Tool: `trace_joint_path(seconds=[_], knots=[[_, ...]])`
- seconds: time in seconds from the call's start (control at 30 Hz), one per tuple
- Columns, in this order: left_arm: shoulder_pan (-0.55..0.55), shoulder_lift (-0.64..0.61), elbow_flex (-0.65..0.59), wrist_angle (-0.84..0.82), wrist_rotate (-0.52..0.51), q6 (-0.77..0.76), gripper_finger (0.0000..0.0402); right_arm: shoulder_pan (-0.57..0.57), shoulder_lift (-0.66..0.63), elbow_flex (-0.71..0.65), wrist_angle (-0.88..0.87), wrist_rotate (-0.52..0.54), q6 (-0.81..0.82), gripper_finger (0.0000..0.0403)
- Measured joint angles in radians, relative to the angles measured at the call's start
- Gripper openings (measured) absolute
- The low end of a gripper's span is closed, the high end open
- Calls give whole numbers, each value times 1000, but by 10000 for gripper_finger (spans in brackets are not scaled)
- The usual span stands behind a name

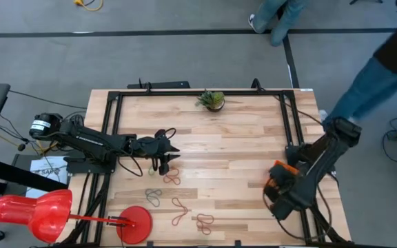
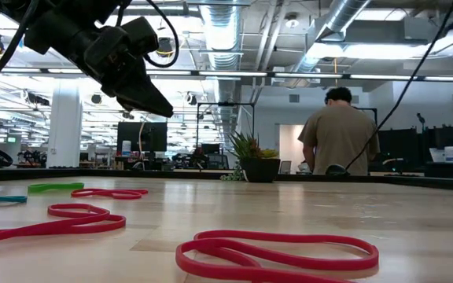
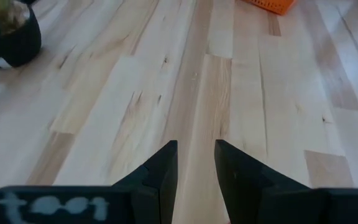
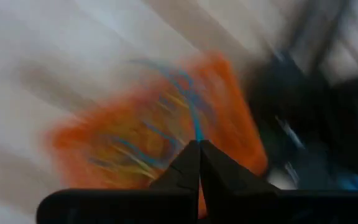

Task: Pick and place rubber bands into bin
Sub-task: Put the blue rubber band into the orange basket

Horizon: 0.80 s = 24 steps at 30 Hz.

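red rubber bands (image 2: 278, 255), pale wood table (image 1: 240, 138), office behind

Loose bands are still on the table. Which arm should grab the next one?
Left. The left gripper hangs open and empty just above the loose rubber bands on the table's left half. The right gripper is over the bin at the right side, shut on a blue band.
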Motion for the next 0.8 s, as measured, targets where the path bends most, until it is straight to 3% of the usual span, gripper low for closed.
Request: trace_joint_path(seconds=[0.13, 0.27, 0.4, 0.8], knots=[[1, 0, 0, -5, -15, 22, 96, 85, 17, -52, 21, -209, 192, 1], [13, 0, 0, -4, -15, 23, 96, 148, 16, -54, 67, -223, 333, 1], [28, 0, 0, -4, -15, 32, 96, 161, 35, -54, -14, -312, 380, 1], [45, 0, 0, -2, -15, 37, 96, 51, 46, -54, 68, -41, 252, 1]])
